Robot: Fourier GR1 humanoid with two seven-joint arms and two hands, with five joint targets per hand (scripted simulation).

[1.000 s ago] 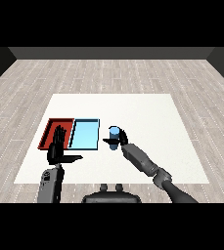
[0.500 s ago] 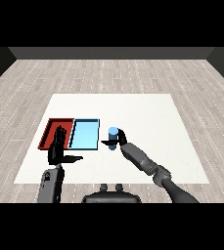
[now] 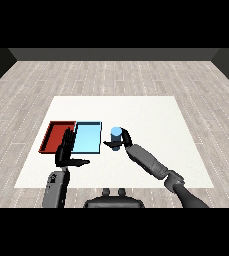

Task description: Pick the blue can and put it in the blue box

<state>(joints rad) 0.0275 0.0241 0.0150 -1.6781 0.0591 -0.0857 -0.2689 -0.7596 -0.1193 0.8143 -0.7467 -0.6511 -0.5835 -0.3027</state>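
1. White square counter (image 3: 151, 115) in the middle of the view, seen from above and in front.
2. Around the counter, floor (image 3: 46, 80) of pale grey planks, ending at a dark wall (image 3: 114, 54) at the far side.
3. Two flat trays side by side and touching on the left part of the counter: red tray (image 3: 50, 142) at the outer side, light blue tray (image 3: 97, 137) next to it toward the centre.
4. Blue can (image 3: 116, 136) upright, just beside the right edge of the light blue tray, outside of it.
5. Right hand (image 3: 122, 141) at the can, black fingers curled round its lower part and grasping it; grey forearm (image 3: 148, 161) reaching in from the lower right.
6. Not possible to tell whether the can stands on the counter or is lifted a little.
7. Left hand (image 3: 66, 152) raised over the near edge of the two trays, fingers straight and released, thumb pointing to the right, holding nothing.
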